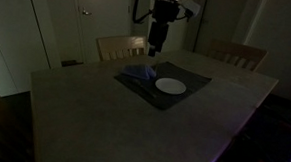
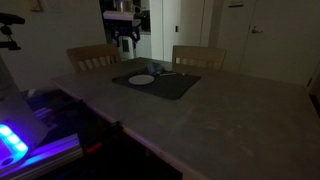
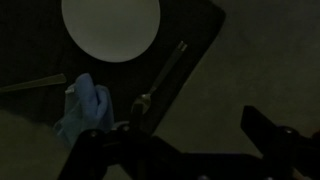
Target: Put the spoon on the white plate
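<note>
The scene is dim. The white plate [image 3: 110,28] lies on a dark placemat [image 3: 200,30] and also shows in both exterior views [image 1: 170,85] [image 2: 142,79]. The spoon [image 3: 163,78] lies on the mat beside the plate, slanted, with one end next to a crumpled blue cloth [image 3: 85,105]. My gripper [image 3: 190,140] hangs above the mat's edge near the spoon, with its fingers spread and nothing between them. In the exterior views it is held well above the table [image 1: 157,47] [image 2: 127,40].
The blue cloth [image 1: 138,74] sits at the mat's edge next to the plate. A thin pale stick-like object [image 3: 30,85] lies left of the cloth. Two wooden chairs [image 1: 122,47] [image 1: 237,54] stand at the table's far side. A glowing purple device [image 2: 20,140] sits near one table corner.
</note>
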Controlling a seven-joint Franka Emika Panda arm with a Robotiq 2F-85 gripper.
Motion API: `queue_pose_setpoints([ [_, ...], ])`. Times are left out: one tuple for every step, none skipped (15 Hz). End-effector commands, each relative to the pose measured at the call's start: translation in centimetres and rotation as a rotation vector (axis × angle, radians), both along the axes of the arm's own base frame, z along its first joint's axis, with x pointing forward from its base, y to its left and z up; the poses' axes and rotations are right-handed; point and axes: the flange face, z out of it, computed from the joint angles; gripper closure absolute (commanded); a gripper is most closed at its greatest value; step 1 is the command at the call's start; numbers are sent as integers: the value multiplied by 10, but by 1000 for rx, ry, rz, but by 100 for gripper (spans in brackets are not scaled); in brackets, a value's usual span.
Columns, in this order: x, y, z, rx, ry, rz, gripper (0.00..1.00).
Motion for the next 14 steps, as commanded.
queue_pose_setpoints([
  [-3, 14, -20, 0, 28, -41, 0],
  [-3, 17, -26, 6, 30, -47, 0],
  [-3, 19, -32, 10, 31, -56, 0],
  [-2, 21, -37, 13, 34, -63, 0],
  [-1, 22, -42, 17, 30, -67, 0],
  [1, 24, -47, 15, 26, -73, 0],
  [2, 25, -52, 16, 23, -78, 0],
  [3, 26, -58, 20, 19, -83, 0],
  [5, 26, -65, 24, 19, -91, 0],
  [6, 25, -71, 28, 14, -98, 0],
  [7, 25, -78, 36, 11, -111, 0],
  [9, 25, -85, 50, 0, -128, 0],
  [12, 26, -91, 61, -3, -144, 0],
  [14, 28, -97, 65, -9, -157, 0],
])
